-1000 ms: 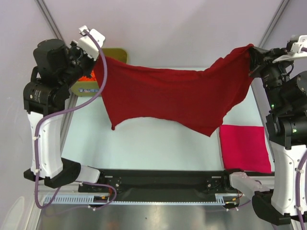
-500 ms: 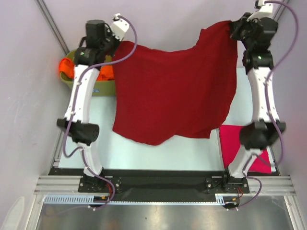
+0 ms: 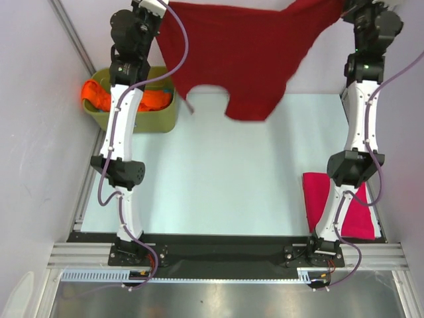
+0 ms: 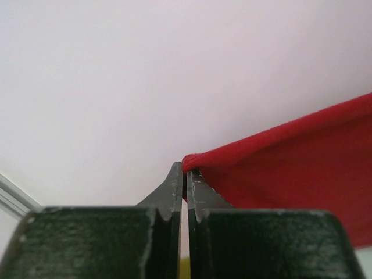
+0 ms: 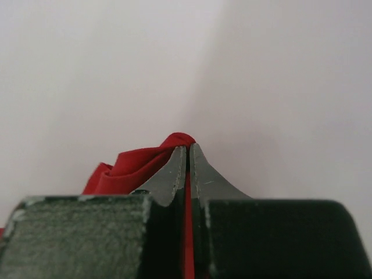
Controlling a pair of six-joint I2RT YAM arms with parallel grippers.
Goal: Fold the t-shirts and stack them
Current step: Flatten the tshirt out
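Observation:
The dark red t-shirt (image 3: pixel 245 59) hangs spread in the air over the far end of the table, held by its two upper corners. My left gripper (image 3: pixel 159 8) is shut on its left corner; in the left wrist view the gripper (image 4: pixel 186 171) pinches a red fold and the cloth (image 4: pixel 290 168) runs off to the right. My right gripper (image 3: pixel 344 10) is shut on the right corner; in the right wrist view bunched red cloth (image 5: pixel 133 168) sits between and left of the gripper (image 5: pixel 188 150). A folded magenta-pink t-shirt (image 3: pixel 363 215) lies at the near right. The orange t-shirt (image 3: pixel 99 96) lies in the tub.
An olive-green tub (image 3: pixel 159 120) stands at the far left of the pale table (image 3: pixel 218 179), under my left arm. Both arms reach far out over the table. A metal frame post (image 3: pixel 73 36) slants at the far left, and walls close in on each side.
Both arms have stretched out farther to the far end, carrying the red t-shirt away from me. Its hanging hem has moved off the table's middle.

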